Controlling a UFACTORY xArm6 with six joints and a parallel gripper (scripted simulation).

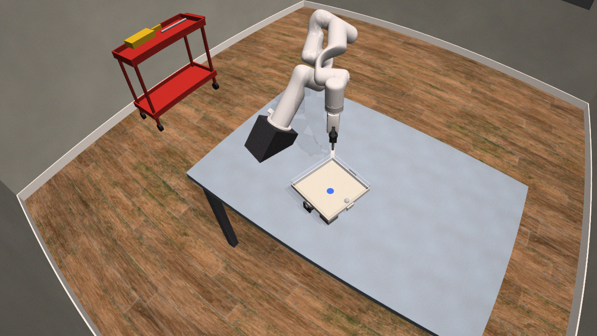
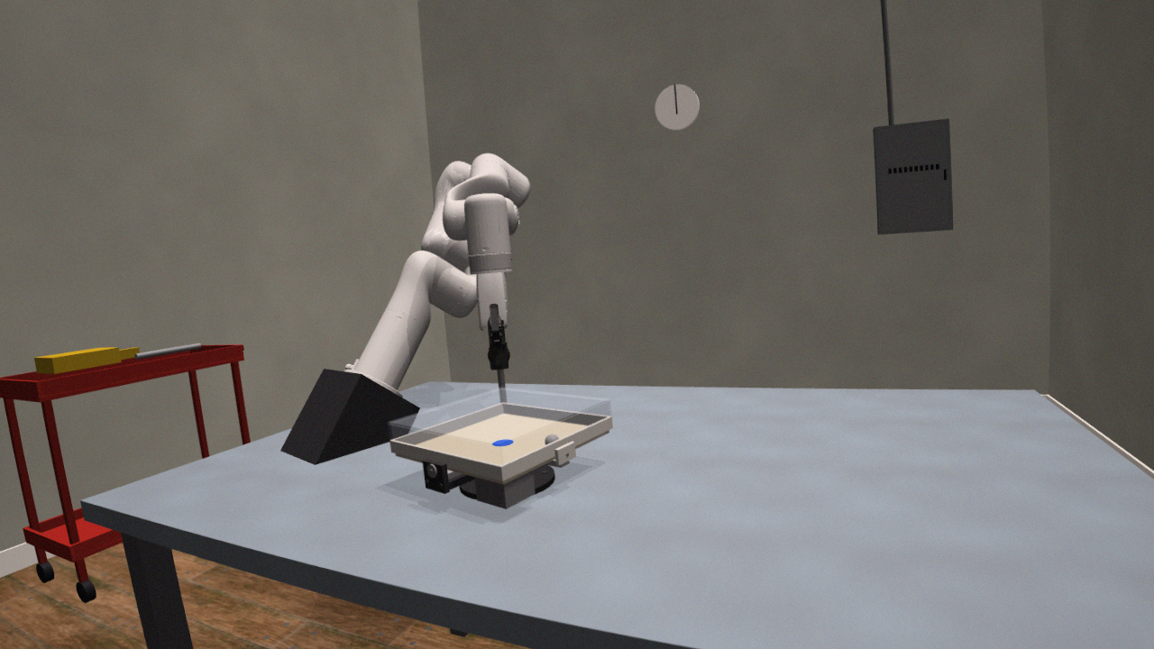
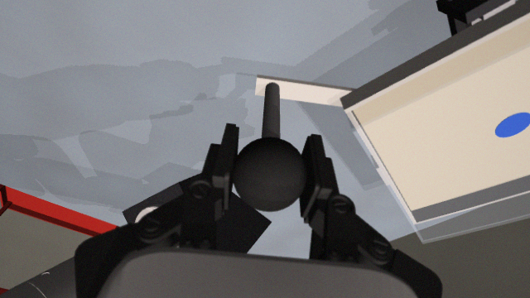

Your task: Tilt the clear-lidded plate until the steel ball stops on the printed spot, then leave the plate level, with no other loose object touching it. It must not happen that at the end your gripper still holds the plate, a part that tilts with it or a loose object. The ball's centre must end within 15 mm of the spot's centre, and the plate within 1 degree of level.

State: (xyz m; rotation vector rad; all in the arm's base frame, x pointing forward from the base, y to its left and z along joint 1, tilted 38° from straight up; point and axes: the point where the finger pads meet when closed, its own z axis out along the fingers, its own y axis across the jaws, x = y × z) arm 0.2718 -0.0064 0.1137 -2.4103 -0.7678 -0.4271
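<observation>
A grey table (image 1: 417, 234) on dark legs is set on a wooden floor (image 1: 125, 217). On the tabletop are carried the robot's black wedge base (image 1: 269, 138) and the plate's dark stand (image 2: 492, 484), well apart.

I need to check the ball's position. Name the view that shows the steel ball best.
The top view: the steel ball sits by the plate's rim, apart from the blue spot. The exterior view shows it small, near the wall. The wrist view misses it.
</observation>
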